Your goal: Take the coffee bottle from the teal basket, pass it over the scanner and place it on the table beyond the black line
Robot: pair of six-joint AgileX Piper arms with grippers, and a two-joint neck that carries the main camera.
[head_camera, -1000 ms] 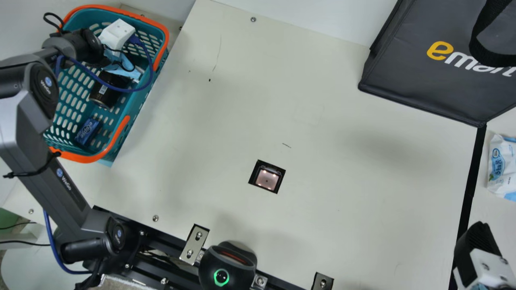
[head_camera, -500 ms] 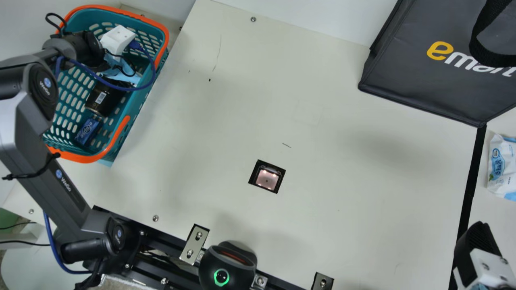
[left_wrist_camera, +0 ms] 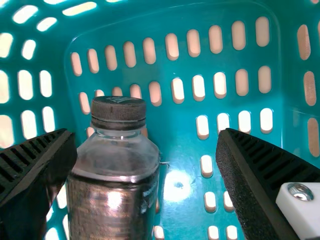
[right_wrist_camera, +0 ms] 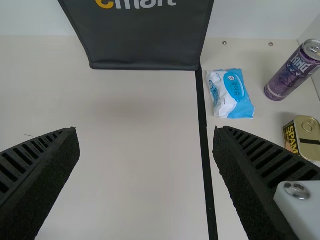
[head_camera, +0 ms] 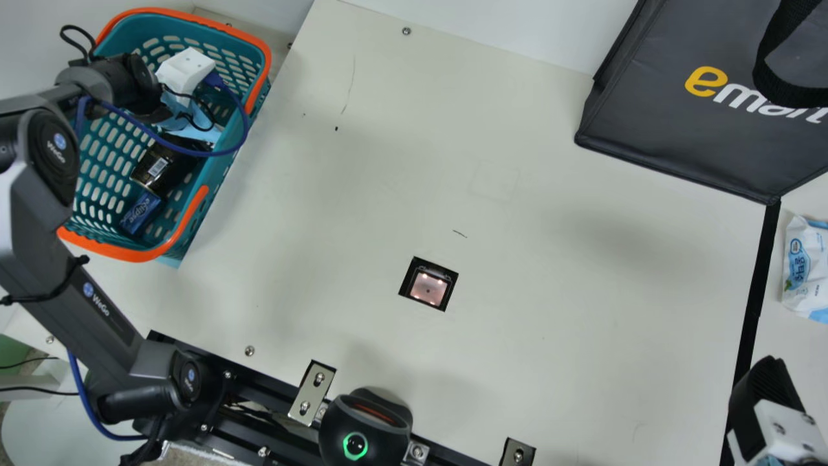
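Note:
In the main view my left gripper is down inside the teal basket, beside the dark coffee bottle with its barcode label. The left wrist view has the capped coffee bottle between the spread fingers of my left gripper, nearer one finger, with a gap to the other. At the main view's lower right corner is my right gripper. In the right wrist view my right gripper stands open over bare table. The scanner window is lit in the tabletop.
A blue box lies in the basket by the bottle. The black line runs down the right side. Beyond it are a wipes pack, a purple can and a SPAM tin. A dark bag stands behind.
My left arm has shifted slightly left and its gripper a little back to the left. The coffee bottle in the basket has turned and slid slightly toward the blue box. The right arm has kept still.

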